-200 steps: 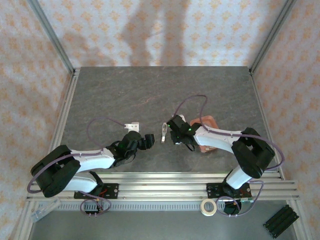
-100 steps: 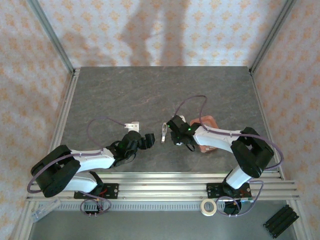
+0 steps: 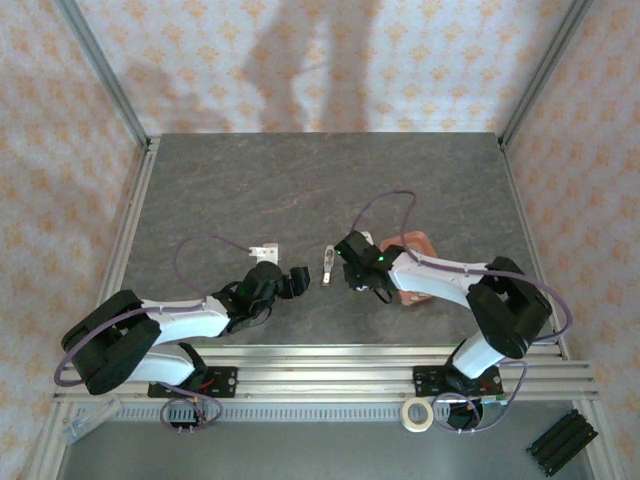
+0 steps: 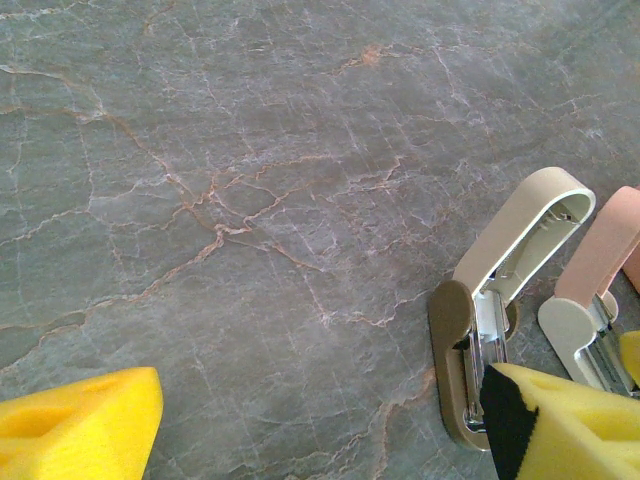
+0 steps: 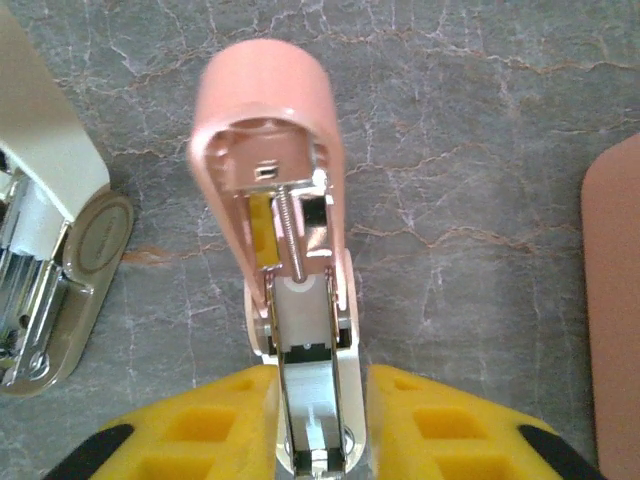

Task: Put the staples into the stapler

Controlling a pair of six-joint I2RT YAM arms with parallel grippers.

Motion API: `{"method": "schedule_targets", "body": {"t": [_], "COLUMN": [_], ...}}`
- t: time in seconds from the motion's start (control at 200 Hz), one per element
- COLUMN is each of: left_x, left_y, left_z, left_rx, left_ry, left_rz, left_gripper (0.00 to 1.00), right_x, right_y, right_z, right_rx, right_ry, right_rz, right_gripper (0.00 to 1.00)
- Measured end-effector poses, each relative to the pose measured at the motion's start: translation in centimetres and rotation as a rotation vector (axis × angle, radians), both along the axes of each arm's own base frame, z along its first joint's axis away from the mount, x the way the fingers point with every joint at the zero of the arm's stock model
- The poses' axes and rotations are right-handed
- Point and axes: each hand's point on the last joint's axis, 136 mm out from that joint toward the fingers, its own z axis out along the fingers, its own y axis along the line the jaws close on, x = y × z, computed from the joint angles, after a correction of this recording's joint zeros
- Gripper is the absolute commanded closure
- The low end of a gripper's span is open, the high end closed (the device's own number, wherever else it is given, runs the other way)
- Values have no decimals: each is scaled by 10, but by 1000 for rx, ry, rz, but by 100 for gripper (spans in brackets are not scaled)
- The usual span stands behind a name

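Standing open on the bench (image 4: 250, 150), the pink stapler (image 5: 268, 130) lies with its lid hinged back and its metal channel bared, its base between the yellow pads (image 5: 200, 430) of the right tool (image 5: 318, 425); whether those pads pinch the base or merely flank it cannot be told from here. Left tool (image 4: 320, 385): released, pads wide apart over bare stone with nothing between them, just beside the staplers. Step in hand, by my reading: the stapler is open and placed for loading, and a silver strip appears to sit in its channel already. Next move, as a judgement: one tool should steady the base while the other swings the lid shut over the strip. Count: two staplers, the pink one and a beige stapler (image 4: 520, 230), likewise open, just beside it; one salmon tray (image 5: 615, 300) near the right tool; one small pale object (image 3: 263, 248) beyond the left tool, too small to name; staples, one strip, it appears, in the pink stapler's channel.
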Motion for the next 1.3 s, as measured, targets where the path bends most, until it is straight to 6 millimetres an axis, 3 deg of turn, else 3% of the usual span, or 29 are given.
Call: {"method": "schedule_targets", "body": {"t": [0.26, 0.46, 0.606, 0.876, 1.131, 1.301], "left_x": [0, -1, -1, 2, -4, -2], "left_y": [-1, -2, -3, -7, -7, -9], "left_z": [0, 0, 1, -4, -20, -23], "left_rx": [-2, -7, -13, -30, -57, -74], "left_ry": [1, 5, 2, 1, 24, 18], "left_rz": [-3, -12, -15, -15, -13, -13], "left_gripper": [16, 16, 16, 16, 16, 17], "right_x": [4, 16, 22, 10, 1, -3], "right_y": [1, -14, -22, -11, -7, -8], "right_z": [34, 44, 41, 14, -10, -17], "right_rx": [62, 147, 222, 251, 241, 236], "right_ry": [-63, -38, 24, 163, 253, 284], "right_rz": [-7, -83, -132, -112, -122, -141], "right_gripper": [65, 65, 65, 69, 76, 80]}}
